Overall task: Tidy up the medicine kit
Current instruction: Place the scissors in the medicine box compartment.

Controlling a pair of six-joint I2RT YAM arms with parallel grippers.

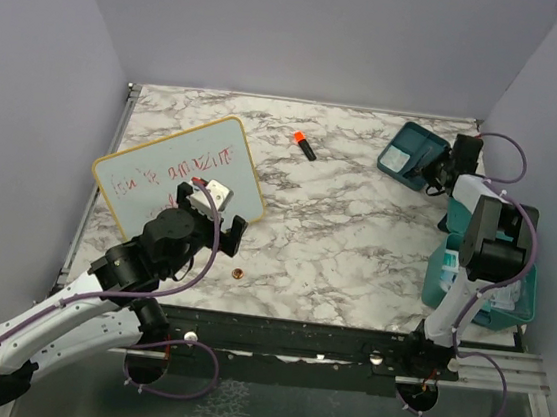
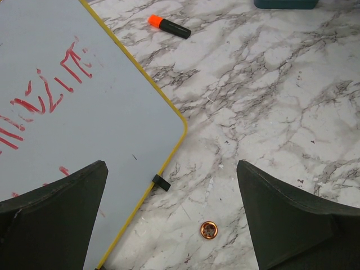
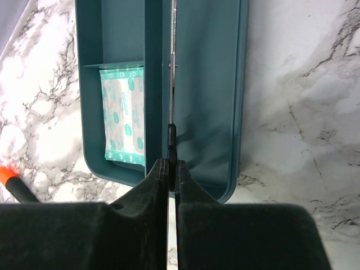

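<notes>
The medicine kit's teal divided tray (image 1: 407,143) lies at the back right of the table, and its rim (image 3: 242,84) fills the right wrist view. A white-and-green patterned packet (image 3: 122,115) lies in its narrow compartment. My right gripper (image 3: 171,163) is shut on a thin metal tool with a black end (image 3: 172,84), seen edge-on, which reaches out over the tray's wide compartment. The kit's teal case (image 1: 525,297) sits at the right edge, mostly hidden behind the right arm. My left gripper (image 2: 171,166) hangs open and holds nothing above the corner of the whiteboard.
A yellow-framed whiteboard (image 1: 177,172) with red scribbles lies at the left. A black marker with an orange cap (image 1: 304,144) lies at the back middle. A small copper-coloured disc (image 2: 208,229) rests on the marble below the left gripper (image 1: 212,219).
</notes>
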